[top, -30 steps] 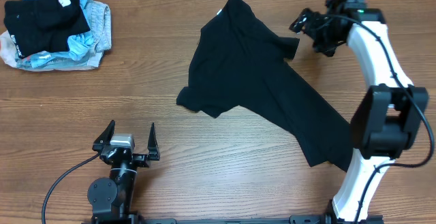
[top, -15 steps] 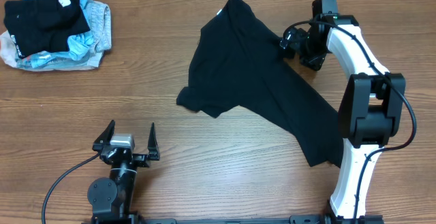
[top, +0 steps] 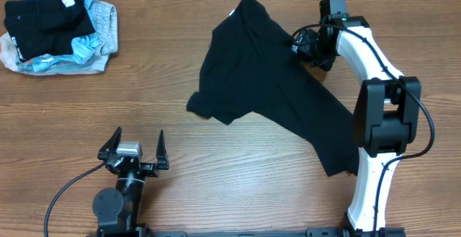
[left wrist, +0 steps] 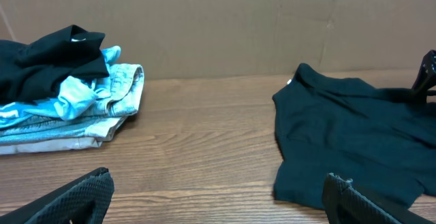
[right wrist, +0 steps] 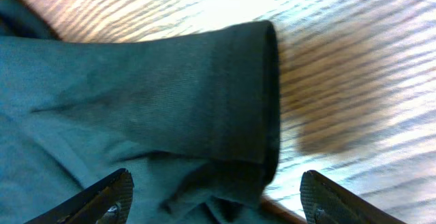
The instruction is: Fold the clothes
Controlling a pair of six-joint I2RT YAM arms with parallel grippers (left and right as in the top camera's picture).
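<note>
The clothes are a black garment lying spread across the middle and right of the table, with one short sleeve pointing to the far right. My right gripper hovers low over that sleeve. In the right wrist view the sleeve cuff lies between its open jaws, and neither finger touches the fabric. My left gripper rests near the front left edge, open and holding nothing. In the left wrist view the garment's near corner lies just ahead on the right.
A pile of other garments, black on top of pale blue and grey, sits at the far left corner, also seen as a pile in the left wrist view. A cardboard wall closes off the back.
The right arm has swung left and down onto the garment's right sleeve, and its jaws have narrowed a little. The left arm and the garment have stayed still.
</note>
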